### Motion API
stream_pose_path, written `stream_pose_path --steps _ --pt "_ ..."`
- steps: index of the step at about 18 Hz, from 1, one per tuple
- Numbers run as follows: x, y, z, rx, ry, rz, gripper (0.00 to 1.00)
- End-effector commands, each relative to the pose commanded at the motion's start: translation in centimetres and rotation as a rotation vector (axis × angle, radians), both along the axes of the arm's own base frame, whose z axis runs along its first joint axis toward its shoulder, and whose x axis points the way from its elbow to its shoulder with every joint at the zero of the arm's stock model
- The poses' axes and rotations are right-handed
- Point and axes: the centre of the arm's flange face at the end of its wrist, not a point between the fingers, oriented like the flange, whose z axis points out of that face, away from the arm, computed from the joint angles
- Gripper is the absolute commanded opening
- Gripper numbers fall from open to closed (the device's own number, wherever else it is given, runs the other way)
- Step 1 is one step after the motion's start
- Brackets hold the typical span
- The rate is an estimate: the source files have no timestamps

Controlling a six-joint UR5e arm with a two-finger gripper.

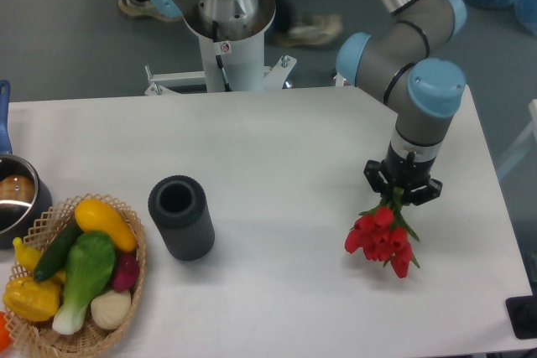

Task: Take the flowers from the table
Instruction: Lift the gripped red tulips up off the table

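The flowers (382, 241) are a small bunch of red tulips with green stems, at the right side of the white table (277, 140). The red heads point toward the table's front edge. The stems run up into my gripper (399, 193), which points straight down over the stem end. Its black jaws sit on either side of the stems and look closed on them. The fingertips are mostly hidden under the wrist. I cannot tell whether the heads rest on the table or hang just above it.
A dark grey cylinder cup (180, 216) stands left of centre. A wicker basket of vegetables (75, 278) sits at the front left, with a metal pot (17, 199) behind it. A black object (524, 316) is at the front right corner.
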Motion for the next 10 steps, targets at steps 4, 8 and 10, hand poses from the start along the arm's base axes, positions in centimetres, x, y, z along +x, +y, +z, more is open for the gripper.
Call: stream_pose_path --steps 4,8,10 --pt "1.3 1.0 1.3 -0.006 -0.008 -0.029 0.00" --pt "2.4 2.0 2.9 -0.014 -0.007 -0.055 0.00" --pt "3.3 2.6 2.6 -0.066 -0.011 -0.070 0.00"
